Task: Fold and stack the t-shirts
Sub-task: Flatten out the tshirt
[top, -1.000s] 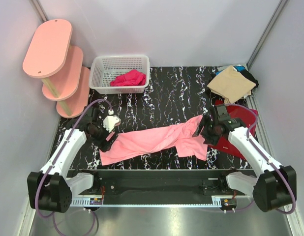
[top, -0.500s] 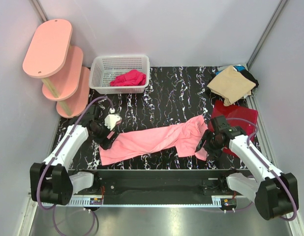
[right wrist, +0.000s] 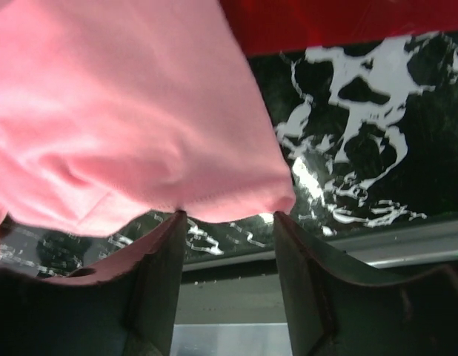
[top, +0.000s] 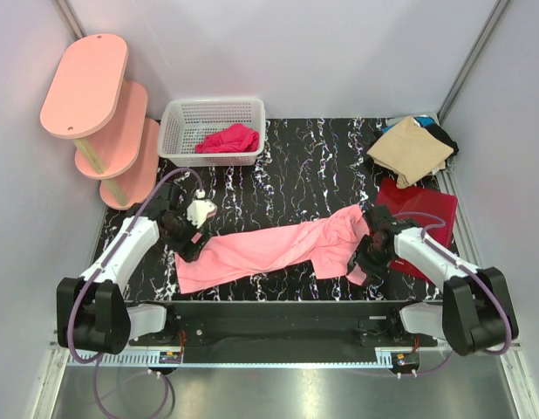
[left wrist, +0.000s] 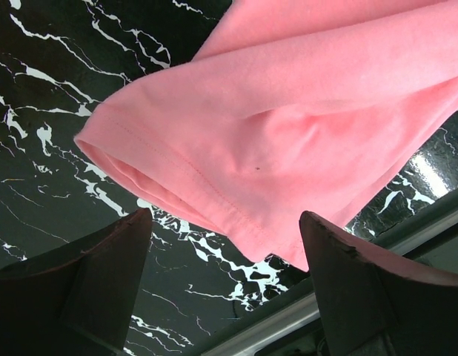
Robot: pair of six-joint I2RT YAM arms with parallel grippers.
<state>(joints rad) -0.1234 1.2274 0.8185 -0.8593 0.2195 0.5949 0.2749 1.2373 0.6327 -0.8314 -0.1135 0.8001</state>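
The salmon-pink t-shirt (top: 269, 249) lies stretched across the lower middle of the frame. The left gripper (left wrist: 225, 222) is wide open over its left end and the right gripper (right wrist: 227, 219) is open astride its lower-right corner, likely to pinch both ends for a fold. A second ago the right gripper sat higher, against the dark red sheet behind.

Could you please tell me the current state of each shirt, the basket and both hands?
pink t-shirt, unfolded, bunched into a long strip
dark red sheet, lying flat
tan t-shirt, loosely folded, topmost at the far right
black t-shirt, mostly hidden under the tan one
basket, upright, holding a crumpled magenta cloth
left hand, open, straddling the pink sleeve hem
right hand, open, at the pink shirt's hem
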